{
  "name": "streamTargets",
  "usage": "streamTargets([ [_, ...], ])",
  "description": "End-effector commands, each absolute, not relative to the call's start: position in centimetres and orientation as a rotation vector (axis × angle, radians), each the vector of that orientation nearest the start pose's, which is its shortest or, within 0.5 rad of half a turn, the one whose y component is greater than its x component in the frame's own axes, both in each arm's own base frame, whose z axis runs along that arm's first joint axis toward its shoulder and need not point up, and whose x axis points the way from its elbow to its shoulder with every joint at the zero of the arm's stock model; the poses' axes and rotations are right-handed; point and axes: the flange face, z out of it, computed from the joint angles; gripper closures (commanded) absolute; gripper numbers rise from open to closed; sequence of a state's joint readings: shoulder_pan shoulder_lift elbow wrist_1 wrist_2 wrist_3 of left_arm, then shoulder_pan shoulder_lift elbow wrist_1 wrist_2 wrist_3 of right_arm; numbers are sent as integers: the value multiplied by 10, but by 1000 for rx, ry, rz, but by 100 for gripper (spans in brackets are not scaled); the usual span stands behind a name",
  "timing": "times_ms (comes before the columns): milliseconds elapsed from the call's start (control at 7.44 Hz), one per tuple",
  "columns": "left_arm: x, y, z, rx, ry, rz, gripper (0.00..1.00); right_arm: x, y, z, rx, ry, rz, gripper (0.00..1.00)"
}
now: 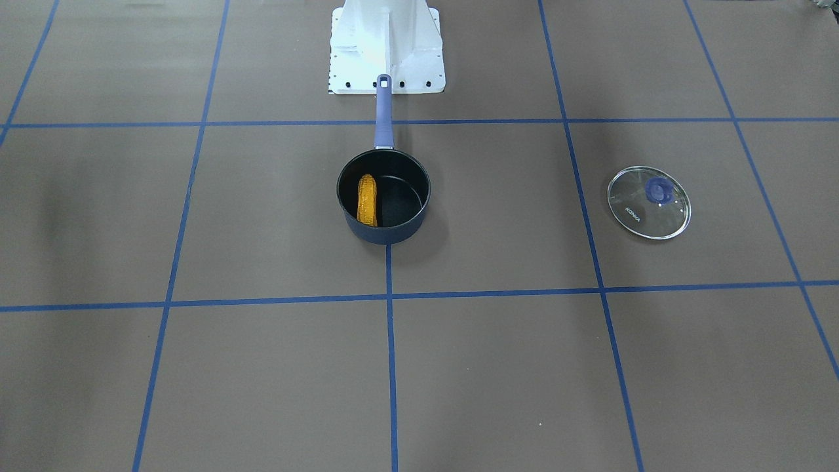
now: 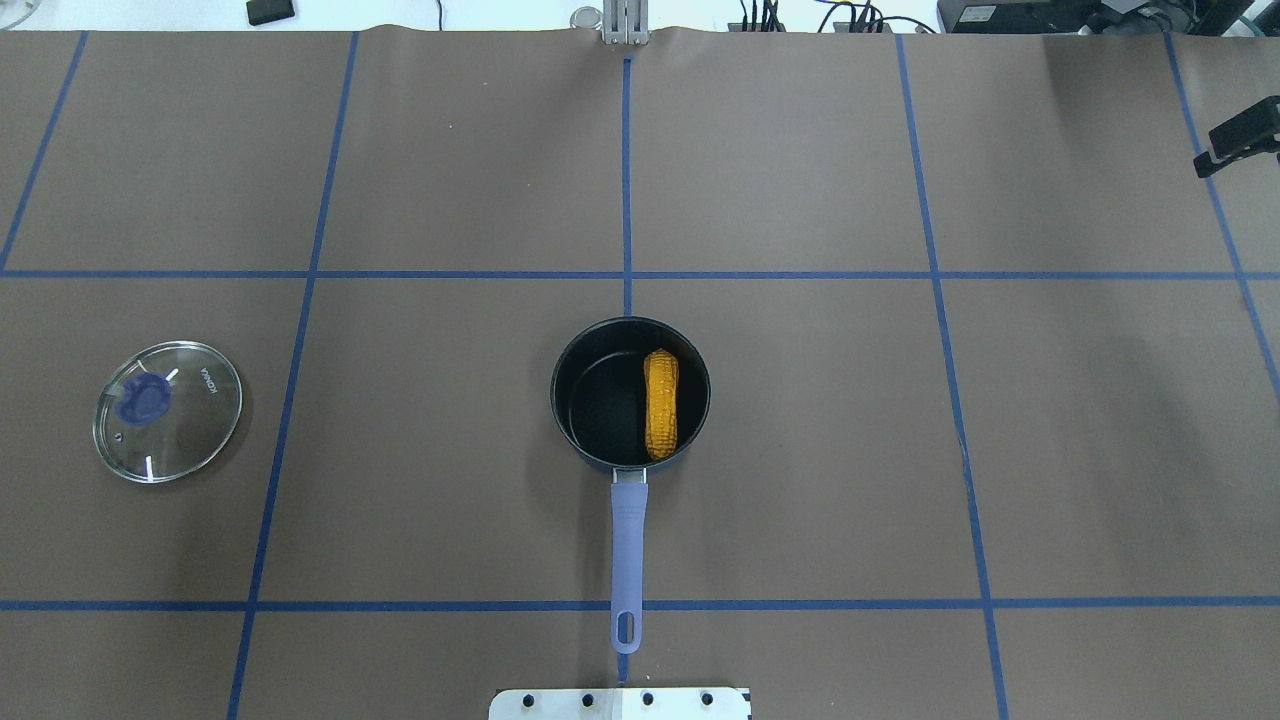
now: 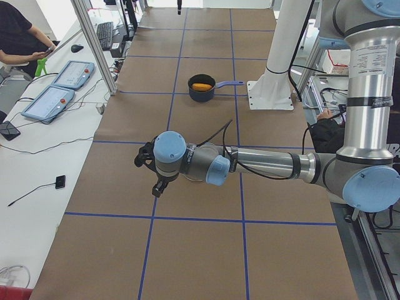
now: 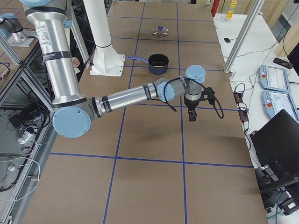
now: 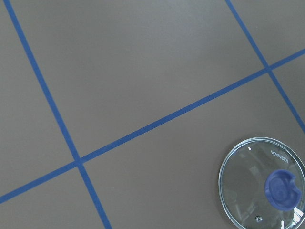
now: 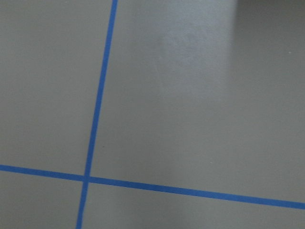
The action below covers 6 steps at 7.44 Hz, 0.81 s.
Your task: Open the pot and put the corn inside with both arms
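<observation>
Pot (image 2: pixel 600 400) stands uncovered at the middle of the brown table (image 2: pixel 800 450), its long handle pointing at the robot's base, well apart from both grippers. Left arm (image 3: pixel 269 164) stretches over the table's left end and right arm (image 4: pixel 131 96) over its right end. Glass lid (image 2: pixel 185 420) lies flat, knob up, on the robot's left, far from the pot; the left wrist view cuts it off at the corner. Corn (image 2: pixel 660 405) lies inside the pot along the wall on the robot's right side. Left gripper (image 3: pixel 150 175) and right gripper (image 4: pixel 192 114) hang above bare table, holding and touching nothing. Only the side views show their fingers, spread wide apart
</observation>
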State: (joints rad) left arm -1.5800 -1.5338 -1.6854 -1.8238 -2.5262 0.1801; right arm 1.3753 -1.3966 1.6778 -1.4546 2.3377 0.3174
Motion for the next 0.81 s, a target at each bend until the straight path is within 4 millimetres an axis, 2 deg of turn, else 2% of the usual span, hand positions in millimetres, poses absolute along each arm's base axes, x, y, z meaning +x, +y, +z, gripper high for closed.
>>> streamTargets([
  [0, -65, -485, 578, 403, 911, 297, 3, -18, -552, 524, 195, -853, -12, 0],
  [672, -68, -484, 579, 403, 907, 292, 3, -17, -555, 529, 178, -843, -1, 0],
])
